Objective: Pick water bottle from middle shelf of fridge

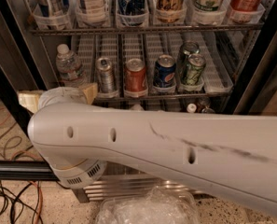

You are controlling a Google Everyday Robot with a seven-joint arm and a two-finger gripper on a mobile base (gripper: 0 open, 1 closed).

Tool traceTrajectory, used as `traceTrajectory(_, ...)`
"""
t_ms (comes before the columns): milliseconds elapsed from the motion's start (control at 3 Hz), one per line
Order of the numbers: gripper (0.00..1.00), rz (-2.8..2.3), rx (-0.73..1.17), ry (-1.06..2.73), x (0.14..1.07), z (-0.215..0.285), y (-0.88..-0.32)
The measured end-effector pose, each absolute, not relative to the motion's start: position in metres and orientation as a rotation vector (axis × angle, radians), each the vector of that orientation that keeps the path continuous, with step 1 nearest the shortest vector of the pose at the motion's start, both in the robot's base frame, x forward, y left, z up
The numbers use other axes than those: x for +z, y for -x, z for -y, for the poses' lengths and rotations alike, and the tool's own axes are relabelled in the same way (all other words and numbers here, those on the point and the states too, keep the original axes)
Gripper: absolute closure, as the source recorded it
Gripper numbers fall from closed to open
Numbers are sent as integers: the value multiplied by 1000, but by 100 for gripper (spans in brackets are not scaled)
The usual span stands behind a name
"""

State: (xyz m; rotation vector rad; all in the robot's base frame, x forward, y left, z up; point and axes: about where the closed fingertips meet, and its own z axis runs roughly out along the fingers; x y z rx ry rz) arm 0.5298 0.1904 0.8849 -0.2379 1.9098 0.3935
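The water bottle (69, 68) stands upright at the left end of the middle shelf (218, 76), clear and ribbed with a white cap. It is inside the fridge (265, 55), whose door is open. My gripper (58, 96) is just below and in front of the bottle, at the shelf's front edge. Its two tan fingertips (27, 100) are spread wide to either side, open and empty. My white arm (175, 143) crosses the foreground and hides most of the lower shelf.
To the right of the bottle stand a silver can (105, 74), a red can (136, 76), a blue can (164, 71) and green cans (192, 69). Tall cans in clear cups (131, 3) fill the rack above. Cables (7, 199) and a clear plastic container (147, 208) lie on the floor.
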Motion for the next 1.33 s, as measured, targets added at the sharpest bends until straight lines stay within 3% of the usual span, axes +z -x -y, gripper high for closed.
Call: traceTrajectory(1333,0,-1854,197,134,891,-168,-543)
